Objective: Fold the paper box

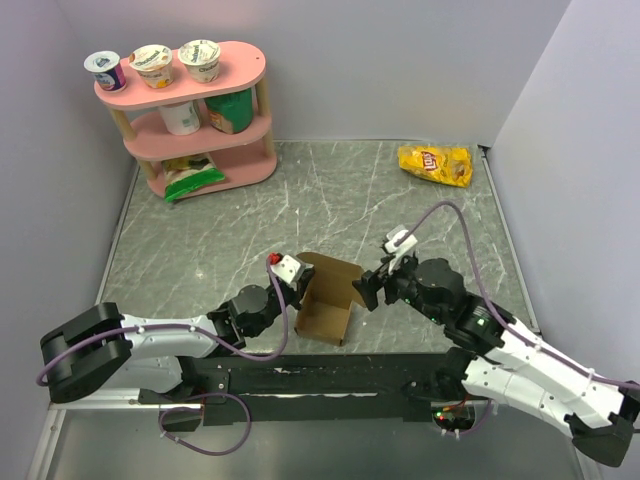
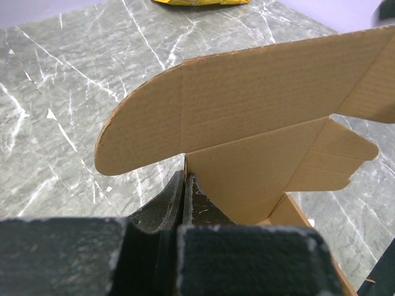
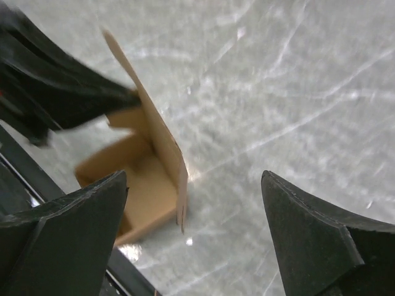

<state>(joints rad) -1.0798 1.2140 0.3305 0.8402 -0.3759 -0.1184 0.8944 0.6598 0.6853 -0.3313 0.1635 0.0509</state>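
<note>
The plain brown cardboard box (image 1: 325, 302) stands half-formed, near-centre on the grey marbled table (image 1: 430, 215): walls up, rounded flaps not yet tucked. The left gripper (image 2: 185, 194) pinches the left side of its raised lid; the right gripper (image 3: 194, 179) hangs spread just right.

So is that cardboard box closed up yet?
Not closed: the paper box has its rounded flap standing up, its inside showing.

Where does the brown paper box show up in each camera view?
Top external: paper box low centre of the picture.
Left wrist: paper box fills centre and right, flap raised.
Right wrist: paper box left of centre, inside showing.
Shared landmark: grey marbled table.
</note>
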